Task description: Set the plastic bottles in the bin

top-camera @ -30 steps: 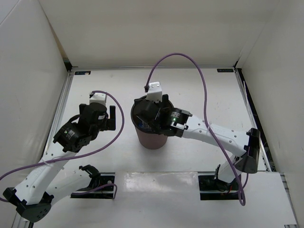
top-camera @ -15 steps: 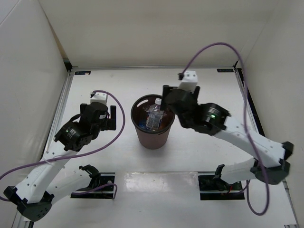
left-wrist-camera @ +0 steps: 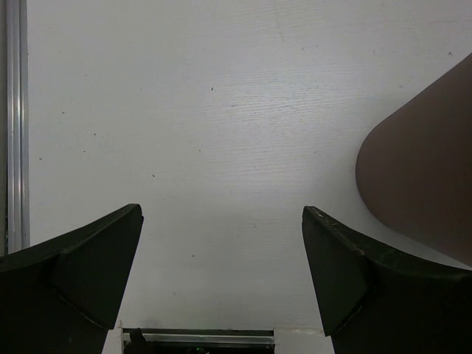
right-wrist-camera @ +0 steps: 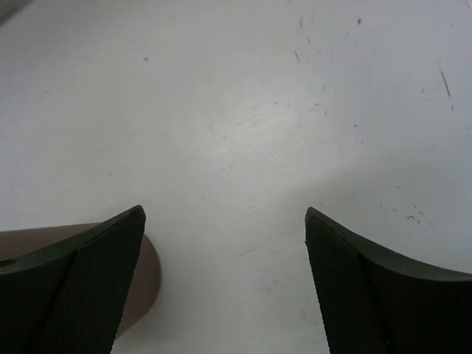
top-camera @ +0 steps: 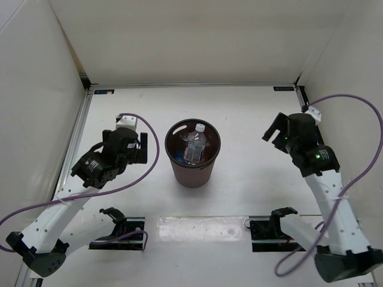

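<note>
Near the middle of the bench (top-camera: 251,110), a little toward its left edge, the bin (top-camera: 192,173) stands upright with its black-rimmed mouth facing up, so anything let go above it falls in and stays there. Inside it lies a clear bottle (top-camera: 194,146) with a white cap, tilted against the inner wall. Other shapes sit around and under it, including something bluish by the near left of the rim, but they are too dark and crowded to tell apart or count. No bottle shows on the bare bench surface in any view.

The left pincer (top-camera: 143,150) hangs just beside the bin on the side toward the left edge, not touching it. Its jaws are spread wide with nothing between them, and its own camera sees only bare bench there, with the bin's maroon wall at the right of the view. The right pincer (top-camera: 272,133) is well apart from the bin, near the right edge, likewise wide open and empty over bare surface.

With both arms off to the sides and the bin's mouth unobstructed, the task looks finished or very nearly so. The empty jaws fit that reading, since nothing seems left to carry.
</note>
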`<state>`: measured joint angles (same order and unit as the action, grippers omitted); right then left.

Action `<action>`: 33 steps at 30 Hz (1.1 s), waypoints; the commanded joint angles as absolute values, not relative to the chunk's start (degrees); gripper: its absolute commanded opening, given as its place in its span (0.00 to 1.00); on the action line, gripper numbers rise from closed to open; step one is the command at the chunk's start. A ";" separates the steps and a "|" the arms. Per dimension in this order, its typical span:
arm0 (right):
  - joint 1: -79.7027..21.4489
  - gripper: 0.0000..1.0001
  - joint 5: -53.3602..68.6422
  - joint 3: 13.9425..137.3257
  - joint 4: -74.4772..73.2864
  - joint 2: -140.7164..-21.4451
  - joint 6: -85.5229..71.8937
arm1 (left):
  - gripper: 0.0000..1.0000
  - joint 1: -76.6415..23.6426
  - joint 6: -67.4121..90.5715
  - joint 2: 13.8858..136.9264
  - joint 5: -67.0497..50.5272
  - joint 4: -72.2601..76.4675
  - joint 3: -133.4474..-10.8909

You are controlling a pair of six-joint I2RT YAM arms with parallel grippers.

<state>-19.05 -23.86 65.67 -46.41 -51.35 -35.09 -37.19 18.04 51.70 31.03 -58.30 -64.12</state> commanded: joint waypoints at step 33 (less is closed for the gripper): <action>2.47 0.90 -5.79 39.11 -29.18 -46.94 -24.16 | 1.00 -36.91 17.93 53.88 32.34 -58.71 -64.34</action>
